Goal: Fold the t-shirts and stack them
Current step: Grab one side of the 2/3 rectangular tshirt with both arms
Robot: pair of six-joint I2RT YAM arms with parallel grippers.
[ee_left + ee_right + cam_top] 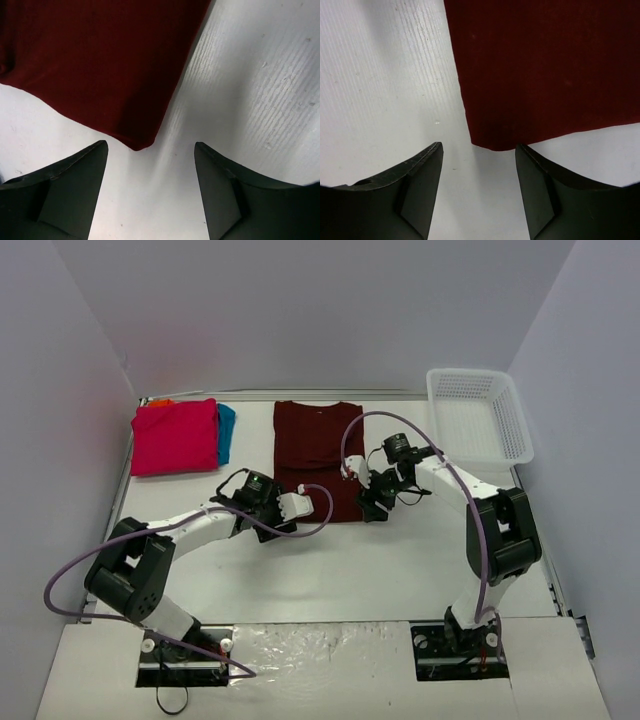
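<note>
We are holding both grippers open and empty at the near hem of the maroon t-shirt (318, 458), which is lying flat as a tall folded rectangle at the middle of the table (330, 565), collar toward the back wall. Our left gripper (150, 150) is hovering at the shirt's near left corner, and the cloth tip is showing just ahead of the gap between the spread fingers (75, 185). Our right gripper (479, 150) is sitting likewise at the near right corner, with the hem edge running straight off to its right. Bare white table is lying open on the near side of the hem. The pink t-shirt (175, 437) is resting folded at the back left over teal (227, 430) and orange (158, 401) ones, well apart. A white basket (516, 430) is standing at the back right.
</note>
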